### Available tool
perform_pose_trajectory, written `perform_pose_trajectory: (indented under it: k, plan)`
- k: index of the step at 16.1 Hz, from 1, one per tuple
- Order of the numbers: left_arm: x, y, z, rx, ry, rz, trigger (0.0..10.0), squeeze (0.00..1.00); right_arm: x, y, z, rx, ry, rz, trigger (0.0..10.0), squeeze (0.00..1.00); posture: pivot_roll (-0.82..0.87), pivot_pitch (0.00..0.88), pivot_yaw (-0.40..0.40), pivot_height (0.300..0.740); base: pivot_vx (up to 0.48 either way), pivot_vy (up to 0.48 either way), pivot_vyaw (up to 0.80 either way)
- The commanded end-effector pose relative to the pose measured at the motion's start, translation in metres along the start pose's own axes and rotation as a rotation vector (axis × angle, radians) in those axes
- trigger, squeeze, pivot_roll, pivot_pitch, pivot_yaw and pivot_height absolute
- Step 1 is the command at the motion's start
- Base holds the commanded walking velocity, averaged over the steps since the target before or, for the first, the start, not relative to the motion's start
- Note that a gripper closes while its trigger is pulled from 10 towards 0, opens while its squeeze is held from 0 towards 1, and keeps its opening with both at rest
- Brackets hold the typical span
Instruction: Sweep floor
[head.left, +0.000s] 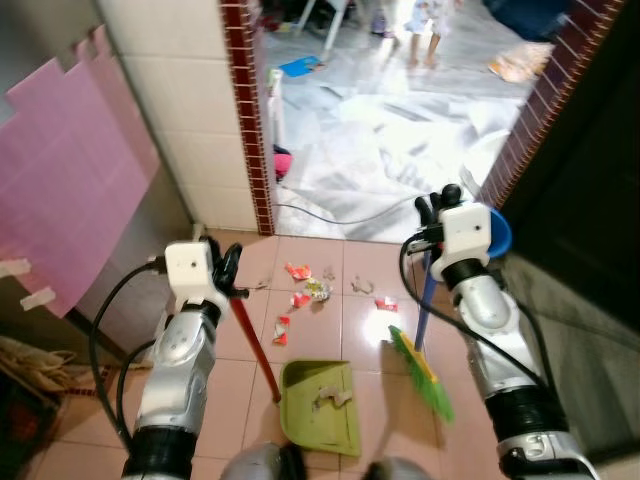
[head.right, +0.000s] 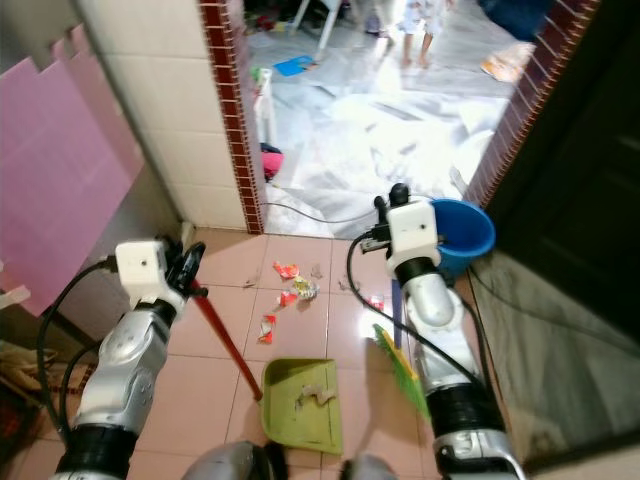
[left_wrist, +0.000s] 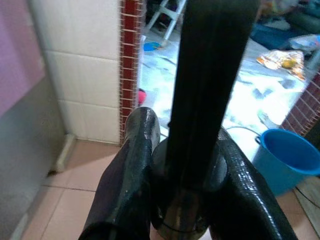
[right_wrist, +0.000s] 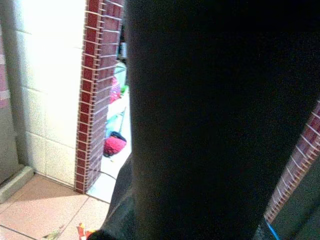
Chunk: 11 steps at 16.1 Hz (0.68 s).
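Dustpan (head.left: 322, 405), green, sits on the pink tiles nearest the robot, a few scraps inside. Its red handle (head.left: 254, 343) rises to the left gripper (head.left: 232, 272), whose fingers (left_wrist: 131, 170) are clamped around it. Just right of the pan, the green broom head (head.left: 422, 372) rests on the floor, its blue stick (head.left: 426, 297) running up to the right gripper (head.left: 436, 210); whether those fingers are closed I cannot tell. Beyond, torn wrappers (head.left: 303, 290) lie scattered before the doorway, a blue bucket (head.right: 460, 233) beside it.

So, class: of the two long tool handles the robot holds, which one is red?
The dustpan handle in the left gripper; the broom handle in the right gripper is blue.
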<state>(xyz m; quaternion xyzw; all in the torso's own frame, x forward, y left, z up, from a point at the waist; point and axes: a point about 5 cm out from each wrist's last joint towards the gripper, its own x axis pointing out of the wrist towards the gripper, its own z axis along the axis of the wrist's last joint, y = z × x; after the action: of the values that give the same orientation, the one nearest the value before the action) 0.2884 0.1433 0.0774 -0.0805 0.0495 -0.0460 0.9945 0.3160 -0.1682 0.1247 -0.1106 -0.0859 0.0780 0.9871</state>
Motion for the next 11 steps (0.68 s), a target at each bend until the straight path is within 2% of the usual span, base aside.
perform_pose_trajectory:
  k: [1,4,5,7,8,9,11]
  plan:
    - [0.004,-0.007,0.010,-0.027,-0.052,-0.027,10.0,0.00,0.005,-0.001,0.009,0.002,-0.033,0.002,10.0,0.00,-0.05,0.000,0.035,0.740,0.000,0.000,0.00]
    - [0.007,-0.012,-0.001,-0.039,-0.014,-0.023,10.0,0.00,0.008,-0.001,0.008,0.019,-0.014,0.005,10.0,0.00,-0.06,0.000,0.033,0.740,0.000,0.000,0.00]
    - [0.007,-0.013,-0.003,-0.043,-0.006,-0.022,10.0,0.00,0.009,0.000,0.005,0.052,0.007,0.002,10.0,0.00,-0.06,0.000,0.033,0.740,0.000,0.000,0.00]
    - [0.009,-0.017,-0.007,-0.047,0.006,-0.027,10.0,0.00,0.011,0.001,0.002,0.137,0.059,-0.003,10.0,0.00,-0.06,0.000,0.031,0.740,0.000,0.000,0.00]
    - [0.010,-0.019,-0.011,-0.050,0.016,-0.027,10.0,0.00,0.014,0.003,0.004,0.213,0.084,0.001,10.0,0.00,-0.06,0.000,0.031,0.740,0.000,0.000,0.00]
    - [0.010,-0.019,-0.012,-0.049,0.019,-0.026,10.0,0.00,0.015,0.003,0.006,0.231,0.083,0.003,10.0,0.00,-0.06,0.000,0.031,0.740,0.000,0.000,0.00]
    - [0.012,-0.019,-0.015,-0.054,0.029,-0.013,10.0,0.00,0.023,0.008,0.019,0.338,0.083,0.051,10.0,0.00,-0.07,0.000,0.035,0.740,0.000,0.000,0.00]
